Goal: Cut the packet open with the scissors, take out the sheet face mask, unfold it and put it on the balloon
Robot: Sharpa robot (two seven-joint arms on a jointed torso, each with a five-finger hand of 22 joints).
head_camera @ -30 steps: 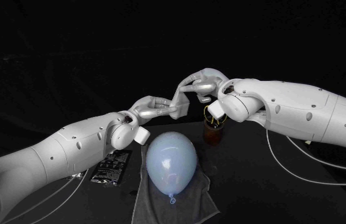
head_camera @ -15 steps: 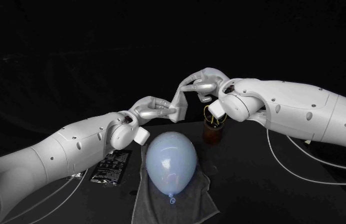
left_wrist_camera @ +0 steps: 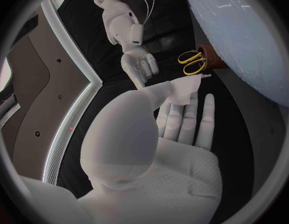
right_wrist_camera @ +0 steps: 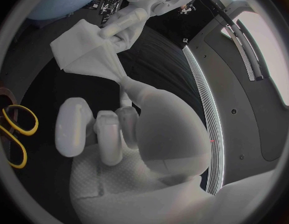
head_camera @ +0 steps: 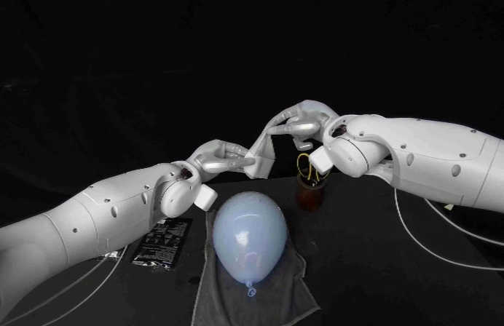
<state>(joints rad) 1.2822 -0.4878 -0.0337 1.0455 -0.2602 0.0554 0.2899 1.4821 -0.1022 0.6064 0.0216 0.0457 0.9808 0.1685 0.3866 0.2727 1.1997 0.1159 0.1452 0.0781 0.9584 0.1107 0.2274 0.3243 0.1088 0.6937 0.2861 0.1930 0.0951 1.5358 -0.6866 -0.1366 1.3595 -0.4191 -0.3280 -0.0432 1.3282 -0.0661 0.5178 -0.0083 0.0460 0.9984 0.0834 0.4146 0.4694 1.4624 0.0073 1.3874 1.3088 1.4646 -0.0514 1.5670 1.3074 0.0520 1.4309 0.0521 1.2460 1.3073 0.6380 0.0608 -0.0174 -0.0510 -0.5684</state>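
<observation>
Sheet mask (head_camera: pixel 266 151), folded, is held in the air above the middle of the table (head_camera: pixel 368 282), pinched at one end by the left hand (head_camera: pixel 221 156) and at the other by the right hand (head_camera: pixel 297 121). Balloon (head_camera: pixel 249 235) is laid on a towel (head_camera: pixel 226 300) by the front edge. Tearing or slipping is risked if the thin sheet is pulled unevenly. A twisted neck at the right pinch is made plain by the right wrist view; the head view leaves it hidden.

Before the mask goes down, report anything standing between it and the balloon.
Nothing visible does. The left hand and right hand hold the sheet mask up beyond the balloon; the cup with the scissors stands beside it, not between.
</observation>
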